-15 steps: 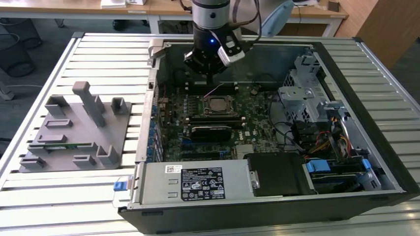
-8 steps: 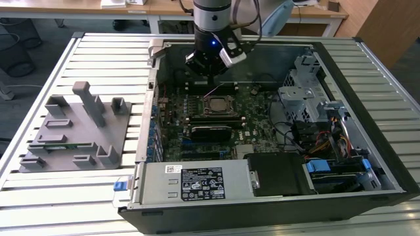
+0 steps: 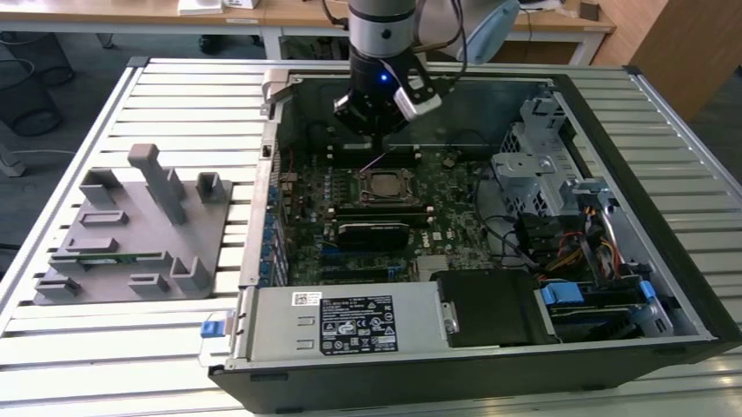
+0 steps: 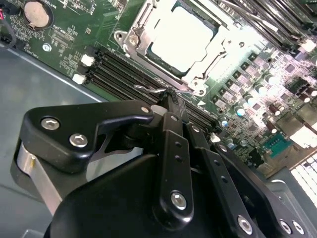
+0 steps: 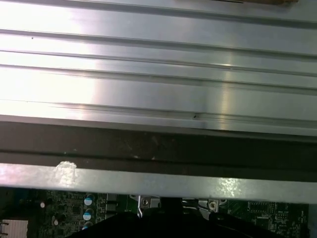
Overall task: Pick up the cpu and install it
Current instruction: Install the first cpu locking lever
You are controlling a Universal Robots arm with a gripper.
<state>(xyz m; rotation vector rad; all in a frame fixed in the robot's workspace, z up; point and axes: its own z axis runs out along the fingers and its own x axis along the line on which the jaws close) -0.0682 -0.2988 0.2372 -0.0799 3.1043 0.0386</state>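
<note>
The gripper [image 3: 374, 130] hangs inside the open computer case [image 3: 649, 226], its narrow fingers [image 4: 174, 105] closed together, holding nothing, just beyond the socket frame [image 4: 143, 52]. There the cpu [image 4: 181, 37] lies flat: square, shiny silver-grey top, on the green motherboard [image 3: 453, 208].

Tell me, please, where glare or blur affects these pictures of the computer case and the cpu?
In the second wrist view, glare washes the cpu almost white, while the gripper body close to the lens looks sharp. In the first wrist view, bright reflections streak the ribbed metal table. In the exterior view, lighting is even, and the cpu sits in the motherboard without glare.
</note>
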